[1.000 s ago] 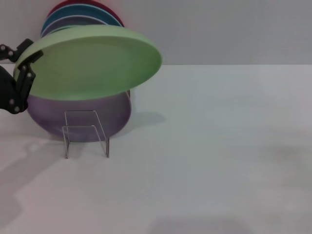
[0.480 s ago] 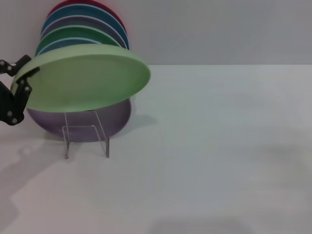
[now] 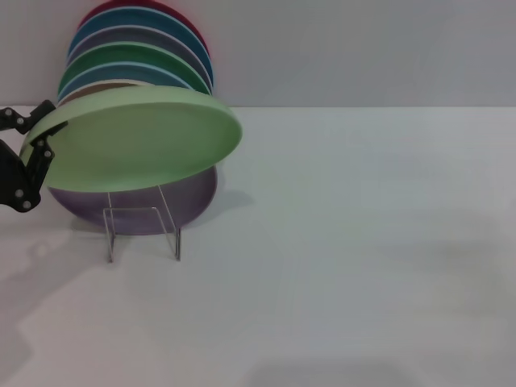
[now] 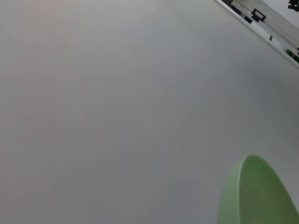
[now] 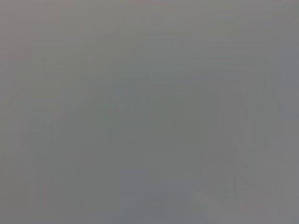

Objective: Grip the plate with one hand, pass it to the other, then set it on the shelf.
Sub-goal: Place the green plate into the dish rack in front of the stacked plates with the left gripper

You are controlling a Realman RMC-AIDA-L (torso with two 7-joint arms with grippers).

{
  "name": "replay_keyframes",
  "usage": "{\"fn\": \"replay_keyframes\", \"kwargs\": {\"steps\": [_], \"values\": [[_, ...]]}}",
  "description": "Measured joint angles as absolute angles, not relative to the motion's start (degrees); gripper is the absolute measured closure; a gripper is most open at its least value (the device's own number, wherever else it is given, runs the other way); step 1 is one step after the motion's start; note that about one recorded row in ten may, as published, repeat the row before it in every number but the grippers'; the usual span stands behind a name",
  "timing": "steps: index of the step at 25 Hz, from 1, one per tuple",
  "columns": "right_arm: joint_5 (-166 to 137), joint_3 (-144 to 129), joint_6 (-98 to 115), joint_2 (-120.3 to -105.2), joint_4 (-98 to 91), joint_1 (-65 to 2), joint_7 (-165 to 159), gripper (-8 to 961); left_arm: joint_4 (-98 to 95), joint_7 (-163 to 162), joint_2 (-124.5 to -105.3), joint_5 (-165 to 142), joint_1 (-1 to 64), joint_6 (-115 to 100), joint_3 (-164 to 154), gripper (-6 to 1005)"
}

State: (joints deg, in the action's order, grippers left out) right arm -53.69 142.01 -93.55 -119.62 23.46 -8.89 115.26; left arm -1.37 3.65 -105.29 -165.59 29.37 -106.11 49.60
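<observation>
Pale green plate (image 3: 141, 141) is off the counter (image 3: 347, 242), tilted, its left rim clamped in the left hand (image 3: 36, 145) at the left edge of the head view; it hangs over the wire shelf (image 3: 143, 230) and in front of a lilac plate (image 3: 189, 197) leaning behind the shelf. More coloured plates (image 3: 137, 44) are stacked upright behind, against the wall. Left wrist view catches only the plate's rim (image 4: 254, 196) against the bare wall; right hand not in view.
</observation>
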Motion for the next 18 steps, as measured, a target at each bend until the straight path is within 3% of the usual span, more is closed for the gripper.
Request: {"fn": "replay_keyframes", "kwargs": {"steps": [18], "values": [[-53.6, 140.6, -94.2, -119.56, 23.5, -8.9, 115.4, 358, -1.5, 5.5, -105.99, -165.6, 29.0, -102.2, 48.2, 909]]}}
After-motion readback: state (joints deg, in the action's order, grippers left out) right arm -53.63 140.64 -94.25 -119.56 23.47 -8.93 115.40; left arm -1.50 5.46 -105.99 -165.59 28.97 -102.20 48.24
